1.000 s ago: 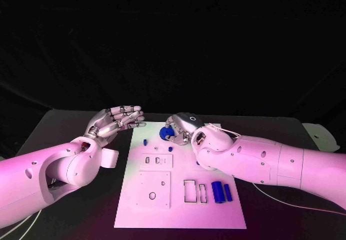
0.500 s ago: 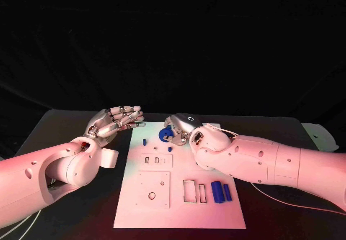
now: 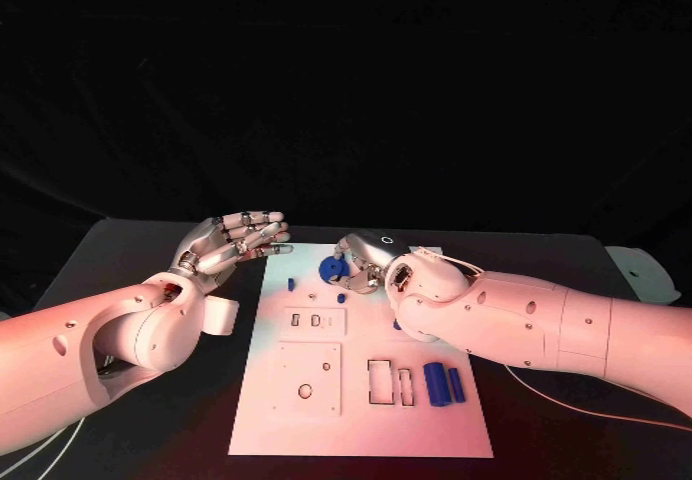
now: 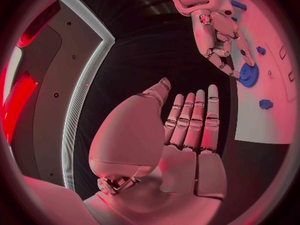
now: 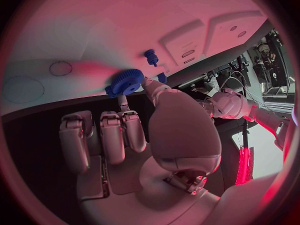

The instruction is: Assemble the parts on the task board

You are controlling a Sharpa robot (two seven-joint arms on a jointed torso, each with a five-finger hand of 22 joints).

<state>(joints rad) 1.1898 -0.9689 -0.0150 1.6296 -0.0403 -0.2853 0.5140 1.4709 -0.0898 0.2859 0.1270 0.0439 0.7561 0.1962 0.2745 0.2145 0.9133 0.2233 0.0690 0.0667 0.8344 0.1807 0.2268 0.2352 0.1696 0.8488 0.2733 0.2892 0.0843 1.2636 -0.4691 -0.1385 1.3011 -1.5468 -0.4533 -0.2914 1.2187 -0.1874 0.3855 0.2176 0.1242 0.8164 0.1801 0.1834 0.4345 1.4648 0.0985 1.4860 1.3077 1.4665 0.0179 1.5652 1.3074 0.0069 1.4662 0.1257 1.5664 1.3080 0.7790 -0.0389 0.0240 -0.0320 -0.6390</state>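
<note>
One small blue toothed gear wheel (image 5: 127, 81) is pinched between my right hand's (image 3: 369, 258) thumb and a fingertip, low over the far end of the flat white plastic task board (image 3: 447, 425), near two little blue pegs (image 3: 340, 297) standing on it. My left hand (image 3: 231, 243) hangs just off the board's far left corner, fingers straight and close together, holding nothing.

My worry is the grip: it looks to catch only the gear's rim, so if I tilt the wheel while lowering it, it may bind, slip free and roll off the far edge.

My own forearm covers part of the board's right side, and my fingers hide whatever seat lies under the gear; I cannot tell whether the wheel touches the board yet.
</note>
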